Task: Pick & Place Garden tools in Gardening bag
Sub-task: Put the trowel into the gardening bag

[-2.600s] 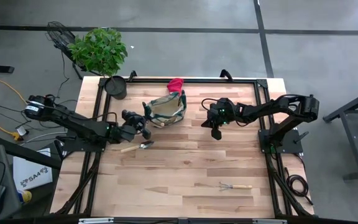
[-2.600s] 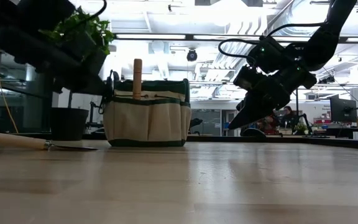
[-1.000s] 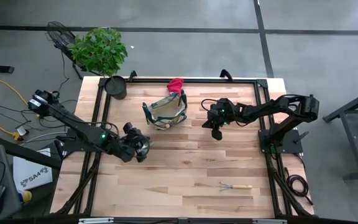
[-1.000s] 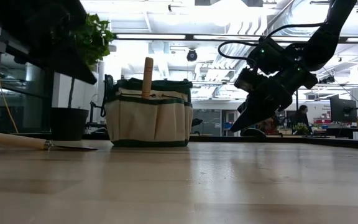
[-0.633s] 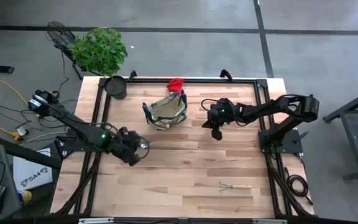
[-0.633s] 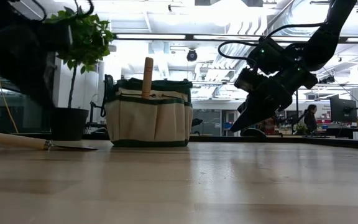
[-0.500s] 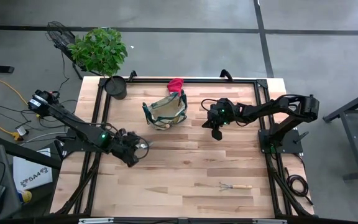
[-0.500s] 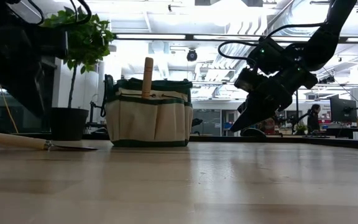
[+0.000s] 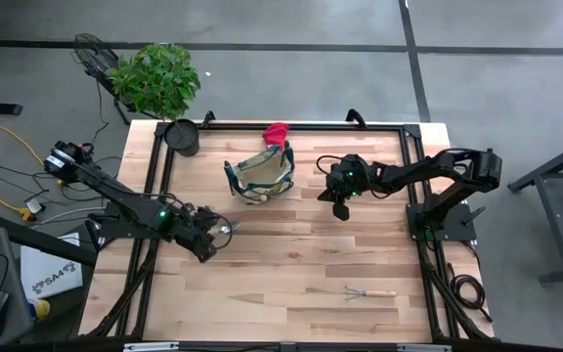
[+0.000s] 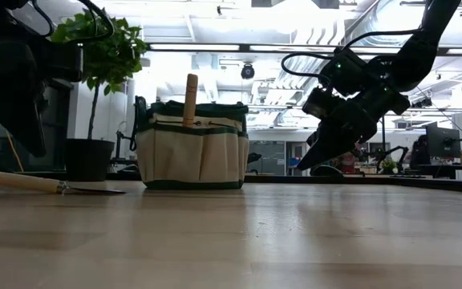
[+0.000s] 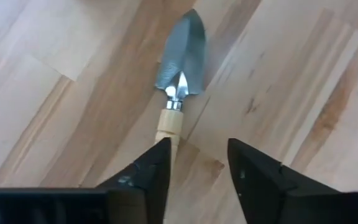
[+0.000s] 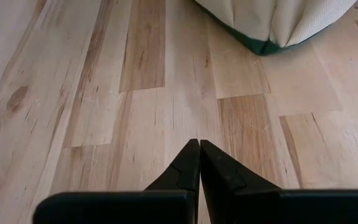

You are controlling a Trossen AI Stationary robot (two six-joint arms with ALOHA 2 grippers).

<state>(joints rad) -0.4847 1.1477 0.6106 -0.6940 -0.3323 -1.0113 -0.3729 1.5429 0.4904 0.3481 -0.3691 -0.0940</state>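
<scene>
- Grey concrete floor (image 9: pixel 291 88) w/ dark seam lines, seen around tabletop (image 9: pixel 291 264).
- Ceiling strip lights (image 10: pixel 215 46) lit, bright open hall bkgd.
- Monitor (image 10: pixel 442 142) seen at far desks.
- Floor fan (image 9: pixel 94 51) beside potted plant (image 9: pixel 156 78).

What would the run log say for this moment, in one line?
left gripper: open over trowel handle | right gripper: shut, idle beside bag | rake: on table

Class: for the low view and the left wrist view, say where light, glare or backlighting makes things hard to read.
Low view: bright ceiling lights behind leave the right gripper and the left arm as dark silhouettes; the gardening bag stays readable. Left wrist view: even light, with a sheen on the trowel blade.
</scene>
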